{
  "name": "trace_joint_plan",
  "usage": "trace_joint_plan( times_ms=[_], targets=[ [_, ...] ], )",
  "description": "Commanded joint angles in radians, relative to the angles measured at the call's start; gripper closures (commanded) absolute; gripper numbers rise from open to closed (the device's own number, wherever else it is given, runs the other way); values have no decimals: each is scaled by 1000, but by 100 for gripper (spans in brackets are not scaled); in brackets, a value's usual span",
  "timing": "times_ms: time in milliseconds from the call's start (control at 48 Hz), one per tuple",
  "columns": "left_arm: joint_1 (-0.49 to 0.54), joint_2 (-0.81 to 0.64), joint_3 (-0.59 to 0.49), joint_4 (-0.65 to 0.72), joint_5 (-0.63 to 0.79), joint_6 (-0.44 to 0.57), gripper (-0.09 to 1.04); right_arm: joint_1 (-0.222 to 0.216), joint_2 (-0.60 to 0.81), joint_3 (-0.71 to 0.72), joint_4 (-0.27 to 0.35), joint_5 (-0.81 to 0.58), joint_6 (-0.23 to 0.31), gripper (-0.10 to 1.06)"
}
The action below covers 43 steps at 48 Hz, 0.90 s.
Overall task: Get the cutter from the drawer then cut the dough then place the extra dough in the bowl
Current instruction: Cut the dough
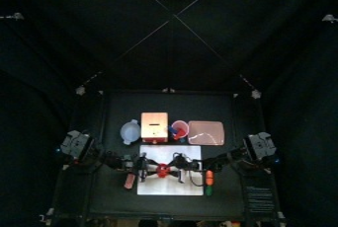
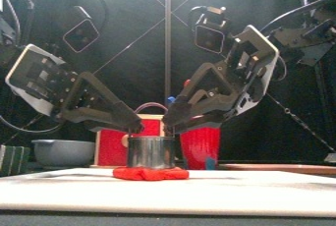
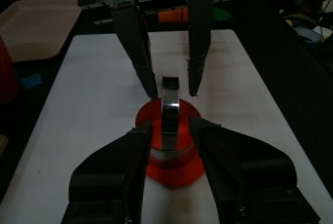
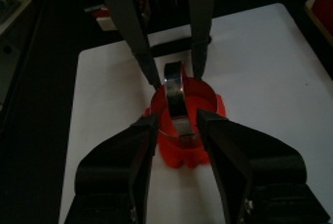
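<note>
The blue-grey bowl point(image 2: 63, 151) sits at the back left of the scene, behind the left arm. It is well apart from the work and nearer that arm than the other.

The left claw point(image 2: 136, 127) slants down from the left and ends at the upper left side of the cutter point(image 2: 153, 151). Its own wrist view shows it straddling the metal handle, but I cannot tell whether it clamps or only brackets it.

The cutter stands upright at the middle of the white cutting board point(image 2: 269, 186), with its round axis vertical. Its lower edge sits in the red dough point(image 2: 148, 174), which bulges out around its base.

The right claw point(image 2: 184, 122) mirrors the left one, slanting in from the right to the opposite side of the handle. Whether it grips is equally unclear.

The two claws face each other along the board's left-to-right line, with the cutter directly between them and below both, so neither arm is nearer. My judgement is that the next move runs straight along the cutter's vertical axis. After that, the left arm is better placed to carry the extra dough to the bowl.
</note>
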Motion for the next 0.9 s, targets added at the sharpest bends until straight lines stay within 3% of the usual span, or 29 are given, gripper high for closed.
trace_joint_plan(
  times_ms=[21,312,667,896],
  targets=[
    [-2,-11,-12,-5,-11,0,19,-3,-21,-17,-2,-5,0,22],
    [-3,-9,-8,-5,-9,0,31,-5,-18,-21,-2,0,2,22],
    [-2,5,-9,-15,-9,0,32,-5,-8,-32,-2,26,2,22],
    [-2,5,-9,-15,-9,0,32,-6,-8,-32,-2,28,2,34]
  ],
)
